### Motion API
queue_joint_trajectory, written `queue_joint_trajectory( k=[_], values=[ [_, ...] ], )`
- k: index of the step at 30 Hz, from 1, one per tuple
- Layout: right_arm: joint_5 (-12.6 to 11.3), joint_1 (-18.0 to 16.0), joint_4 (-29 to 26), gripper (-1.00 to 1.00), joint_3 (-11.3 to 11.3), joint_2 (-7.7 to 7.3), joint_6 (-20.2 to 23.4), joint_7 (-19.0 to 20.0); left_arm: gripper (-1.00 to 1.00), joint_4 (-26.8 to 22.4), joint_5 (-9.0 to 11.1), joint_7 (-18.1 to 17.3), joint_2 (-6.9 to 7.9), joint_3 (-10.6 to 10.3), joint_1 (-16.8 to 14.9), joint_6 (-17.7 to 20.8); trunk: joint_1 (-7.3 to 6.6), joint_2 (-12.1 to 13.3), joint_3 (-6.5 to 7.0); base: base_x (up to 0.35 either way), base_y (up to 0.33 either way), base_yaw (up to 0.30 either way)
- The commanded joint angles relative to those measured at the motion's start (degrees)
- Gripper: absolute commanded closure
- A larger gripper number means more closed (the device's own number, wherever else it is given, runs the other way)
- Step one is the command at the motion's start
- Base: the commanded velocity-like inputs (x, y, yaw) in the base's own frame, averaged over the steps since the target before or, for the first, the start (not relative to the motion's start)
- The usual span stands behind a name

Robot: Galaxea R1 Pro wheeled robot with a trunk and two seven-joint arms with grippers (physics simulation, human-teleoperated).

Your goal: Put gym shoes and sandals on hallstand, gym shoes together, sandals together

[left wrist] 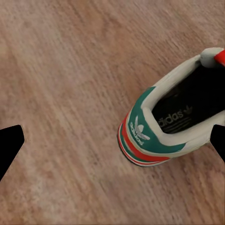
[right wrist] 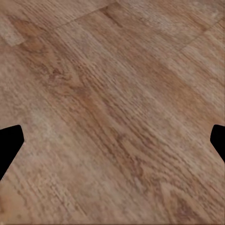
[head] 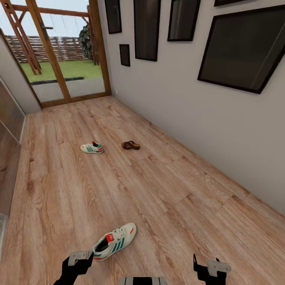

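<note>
One white gym shoe [head: 115, 240] with green stripes and a red tongue lies on the wood corridor floor [head: 158, 190] close in front of me. Its green and red heel [left wrist: 143, 140] shows in the left wrist view between the spread fingers. My left gripper [head: 81, 259] hovers open just beside that heel, apart from it. A second gym shoe [head: 92, 147] lies farther down the corridor, with a dark brown sandal [head: 130, 145] a little to its right. My right gripper [head: 208, 267] is open over bare planks [right wrist: 112, 112]. The hallstand is out of view.
A grey wall [head: 206, 118] with dark framed pictures [head: 247, 47] runs along the right side. A wood-framed glass door [head: 59, 51] closes the corridor's far end. A glass-fronted panel [head: 8, 130] lines the left side.
</note>
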Motion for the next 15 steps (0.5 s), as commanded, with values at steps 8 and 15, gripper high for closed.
queue_joint_trajectory(
  k=[8, 15],
  values=[
    [-0.47, -0.03, 0.0, -1.0, 0.49, -0.06, -0.17, -0.25, -1.0, 0.05, -0.48, -0.34, -0.03, 0.49, -0.04, -0.18, -0.01, -0.02, -0.04, 0.001, 0.061, 0.0],
    [-0.36, -0.03, 0.09, -1.0, 0.49, -0.11, -0.14, -0.24, -1.0, 0.05, -0.49, -0.34, -0.03, 0.46, -0.04, -0.18, -0.01, -0.02, -0.04, 0.0, 0.013, 0.0]
  ],
)
